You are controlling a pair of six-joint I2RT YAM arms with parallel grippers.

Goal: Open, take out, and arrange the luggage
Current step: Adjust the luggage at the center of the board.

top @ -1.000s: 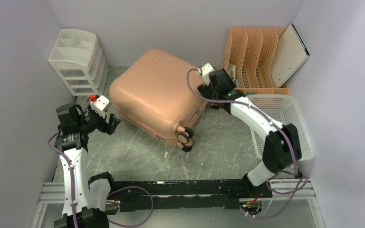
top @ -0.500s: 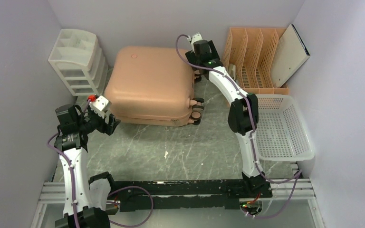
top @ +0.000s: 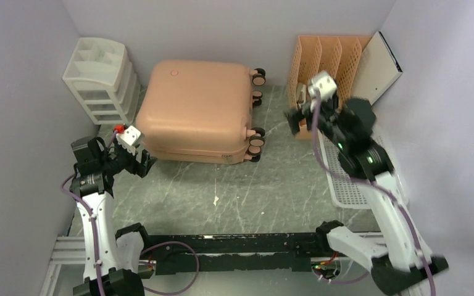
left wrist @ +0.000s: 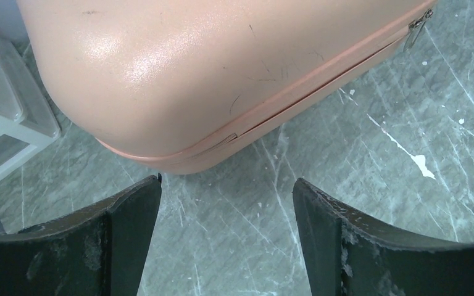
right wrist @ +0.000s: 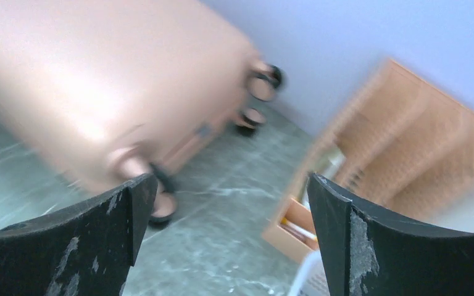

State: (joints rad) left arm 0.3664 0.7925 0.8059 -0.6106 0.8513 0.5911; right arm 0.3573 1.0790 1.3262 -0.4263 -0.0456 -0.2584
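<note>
The large salmon-pink hard-shell suitcase (top: 191, 108) lies flat on its broad side in the upper middle of the top view, on the grey-green marbled table (top: 241, 185). It is closed. Its long axis runs left to right in that view. The black spinner wheels (top: 256, 137) point to the right of the frame, toward the orange slotted file rack (top: 330, 68), and the opposite end is just beside the white plastic drawer unit (top: 102, 77) at the upper left.

The left gripper (top: 143, 161) is the nearer one. It sits just below the lower left corner of the suitcase, near it but not touching. Its jaws are spread wide and hold nothing. In the left wrist view this rounded corner fills the upper part of the frame, directly ahead of the fingers. The zip seam (left wrist: 296, 102) runs from the corner toward the upper right, where the small metal zip pull (left wrist: 415, 31) hangs.

The right gripper (top: 294, 120) is at the right of the top view, apart from the wheel end and above the white mesh basket (top: 345, 194). Its jaws are also wide apart and empty. Its wrist view is blurred.

I judge that opening comes next, and it depends on the seam along the lower side, which faces the left gripper.
</note>
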